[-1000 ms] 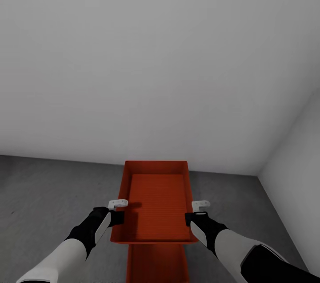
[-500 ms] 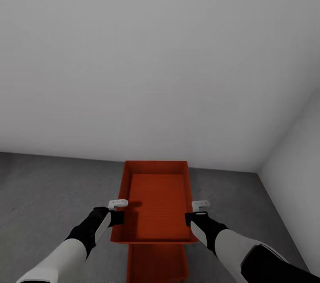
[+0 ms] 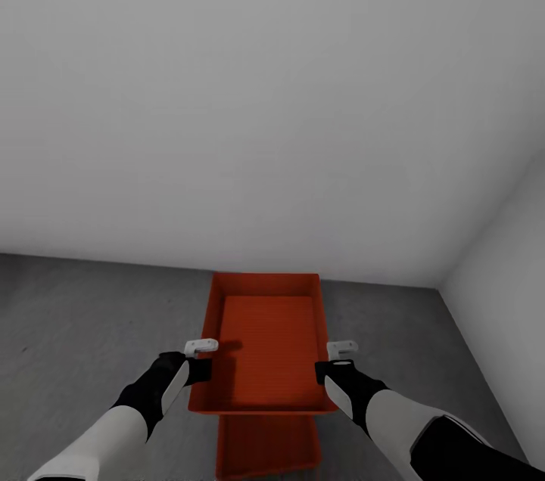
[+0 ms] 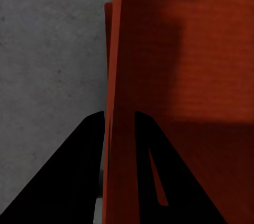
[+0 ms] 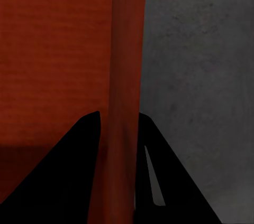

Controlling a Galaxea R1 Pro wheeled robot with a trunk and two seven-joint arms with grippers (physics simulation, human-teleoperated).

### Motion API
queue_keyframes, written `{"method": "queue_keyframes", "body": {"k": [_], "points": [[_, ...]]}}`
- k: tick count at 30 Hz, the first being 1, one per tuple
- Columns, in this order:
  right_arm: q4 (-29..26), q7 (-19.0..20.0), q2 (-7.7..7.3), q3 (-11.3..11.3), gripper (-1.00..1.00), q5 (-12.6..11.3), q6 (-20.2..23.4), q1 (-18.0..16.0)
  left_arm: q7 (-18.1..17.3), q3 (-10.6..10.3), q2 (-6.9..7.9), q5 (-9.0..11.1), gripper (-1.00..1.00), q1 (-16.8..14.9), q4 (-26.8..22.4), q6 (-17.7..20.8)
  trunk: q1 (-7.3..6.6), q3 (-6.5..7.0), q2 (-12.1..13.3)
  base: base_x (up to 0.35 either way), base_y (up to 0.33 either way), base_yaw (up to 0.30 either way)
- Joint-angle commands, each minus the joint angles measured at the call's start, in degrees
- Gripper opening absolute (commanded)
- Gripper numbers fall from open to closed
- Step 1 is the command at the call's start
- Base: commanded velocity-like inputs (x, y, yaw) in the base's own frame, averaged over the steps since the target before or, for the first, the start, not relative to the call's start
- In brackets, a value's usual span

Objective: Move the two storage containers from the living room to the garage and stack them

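1. Grippers: left gripper (image 3: 198, 360) and right gripper (image 3: 338, 361) clamp opposite walls of upper container (image 3: 266, 345).
2. Position: above lower container (image 3: 265, 447) on garage floor (image 3: 76, 330).
3. Risk: offset release, tilted stack.

Both arms reach forward, left gripper (image 3: 203, 358) and right gripper (image 3: 338, 360) with jaws clamped on walls.

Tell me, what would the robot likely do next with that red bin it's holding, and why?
Probably keep backing up to line it up with the lower bin, then lower it. Both grippers, left and right, pinch the held bin's side walls, and it hangs above the second bin on the grey floor. The lower one still sticks out toward the robot, so easing down now would seat one off-centre on the other.
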Motion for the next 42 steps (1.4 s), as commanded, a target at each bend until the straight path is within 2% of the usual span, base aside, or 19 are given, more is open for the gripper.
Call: {"method": "queue_keyframes", "body": {"k": [1,42], "points": [[0.2,-0.8,-0.04,0.7,-1.0,-0.6,0.4,0.0,1.1,-0.3,0.06,-2.1,-1.0,0.0,-0.2,-1.6,0.03,-0.2,-0.1,0.0,0.0,0.0],[0.2,-0.8,-0.13,0.7,-1.0,-0.5,0.4,0.0,1.1,-0.3,0.04,-2.1,-1.0,0.0,-0.1,-1.6,0.03,-4.02,-0.1,0.0,0.0,0.0]]}}
